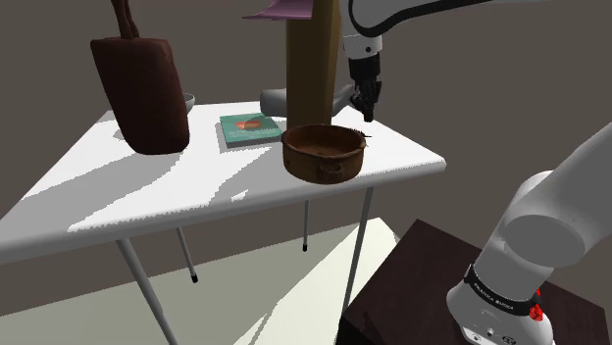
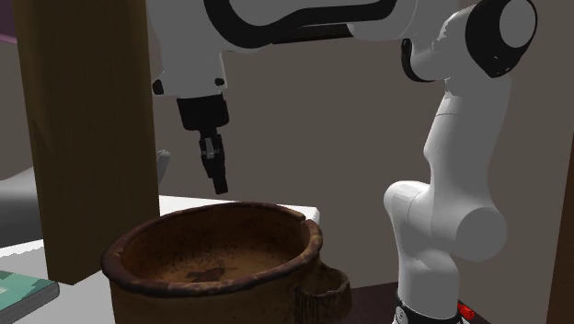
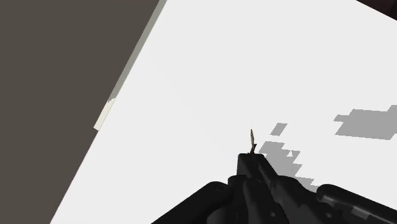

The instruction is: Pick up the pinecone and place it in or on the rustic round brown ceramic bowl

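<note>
Table: A white table [image 1: 196, 186] is standing on thin legs and carrying all the things.
Far left: A big dark brown bag-like thing [image 1: 142, 93] is standing at the shoulder view's left. A small grey dish [image 1: 186, 99] is peeking out from behind it.
Book: A green book [image 1: 250, 128] with a red picture is lying flat just to the right of it.
Tall box: A brown tall box [image 1: 312, 69] is standing to the right of the book. A purple thing [image 1: 280, 12] is lying on top of it, and a grey thing [image 1: 275, 100] is sitting at its foot.
Bowl: The round brown bowl [image 1: 324, 152] with a little handle is sitting near the table's front edge, in front of the tall box.
Pincer: The black gripper [image 1: 366, 110] is hanging in the air above the table, pointing down, just right of the bowl and a bit behind it. Its two fingers are squeezing together.
Pinecone: Just a thin brown tip of the pinecone [image 3: 252, 140] is showing past the empty squeezed fingers, and the rest is hiding. It is lying on the white table, beside the bowl and not in it.
Arm: The white arm [image 1: 549, 216] is rising at the lower right and reaching over.
Stand: The arm is sitting on a dark brown stand [image 1: 412, 274].
</note>
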### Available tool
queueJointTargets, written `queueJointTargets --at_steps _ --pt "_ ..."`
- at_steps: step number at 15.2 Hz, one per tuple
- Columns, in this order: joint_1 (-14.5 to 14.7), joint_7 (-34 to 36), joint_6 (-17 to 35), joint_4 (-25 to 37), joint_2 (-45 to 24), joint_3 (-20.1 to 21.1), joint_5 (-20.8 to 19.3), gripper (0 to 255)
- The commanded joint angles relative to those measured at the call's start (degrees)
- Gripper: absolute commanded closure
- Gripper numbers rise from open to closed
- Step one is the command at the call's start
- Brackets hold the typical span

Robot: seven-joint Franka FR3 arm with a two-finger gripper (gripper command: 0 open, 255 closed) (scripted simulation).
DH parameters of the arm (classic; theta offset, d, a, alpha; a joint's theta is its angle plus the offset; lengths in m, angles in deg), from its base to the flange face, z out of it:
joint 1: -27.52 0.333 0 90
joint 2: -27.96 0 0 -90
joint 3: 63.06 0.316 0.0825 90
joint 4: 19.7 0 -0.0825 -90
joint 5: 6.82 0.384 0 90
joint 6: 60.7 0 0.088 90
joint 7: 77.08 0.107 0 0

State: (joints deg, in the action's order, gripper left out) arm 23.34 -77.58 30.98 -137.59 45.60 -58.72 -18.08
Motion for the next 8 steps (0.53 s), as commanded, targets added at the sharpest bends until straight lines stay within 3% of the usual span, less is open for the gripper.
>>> queueJointTargets --at_steps 1,4,5,8 --pt "0.0 0.0 0.0 0.0 0.0 0.0 0.0 255" --pt "0.0 0.0 0.0 0.0 0.0 0.0 0.0 255" --pt "0.0 0.0 0.0 0.0 0.0 0.0 0.0 0" --pt "3.26 -14.9 3.52 1.49 -3.87 0.59 -2.69 0"
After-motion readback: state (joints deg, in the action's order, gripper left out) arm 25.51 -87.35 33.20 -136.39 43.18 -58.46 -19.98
